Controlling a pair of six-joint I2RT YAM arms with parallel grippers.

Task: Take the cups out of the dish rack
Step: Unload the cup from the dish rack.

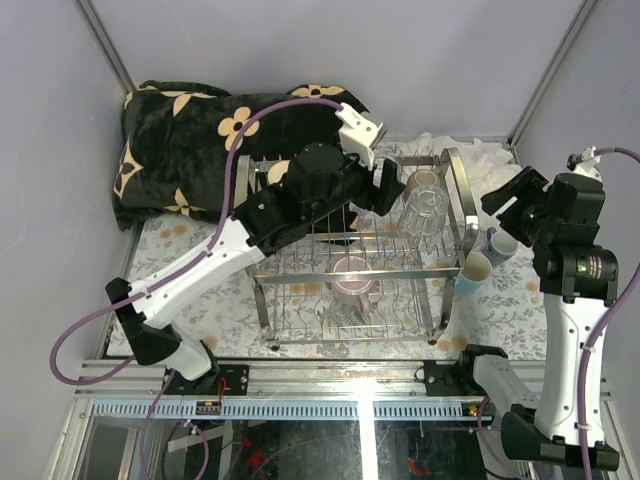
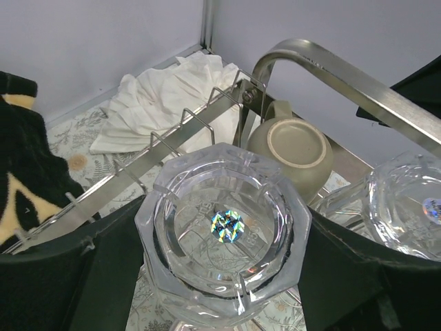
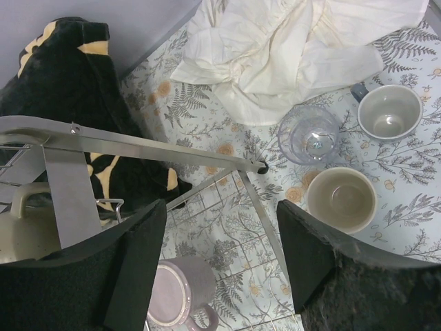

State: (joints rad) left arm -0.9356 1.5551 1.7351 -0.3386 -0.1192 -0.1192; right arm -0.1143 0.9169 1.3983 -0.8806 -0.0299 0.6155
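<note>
The chrome wire dish rack [image 1: 456,205] stands mid-table. On its upper tier an upturned clear ribbed glass [image 2: 224,231] sits between my left gripper's [image 2: 224,276] fingers, which press on both its sides. A second clear glass [image 2: 412,207] and an upturned beige cup [image 2: 293,148] stand beside it. A pink-mauve mug [image 1: 352,282] lies on the lower tier. My right gripper [image 3: 220,255] hangs open and empty by the rack's right end handle [image 3: 158,148], above the table. On the table beside it are a clear glass [image 3: 310,138], a grey-blue mug [image 3: 389,114] and a cream cup [image 3: 342,200].
A black blanket with tan flowers [image 1: 190,140] lies behind the rack at the left. A crumpled white cloth [image 3: 289,48] is bunched at the back right. Grey walls close in the table on three sides.
</note>
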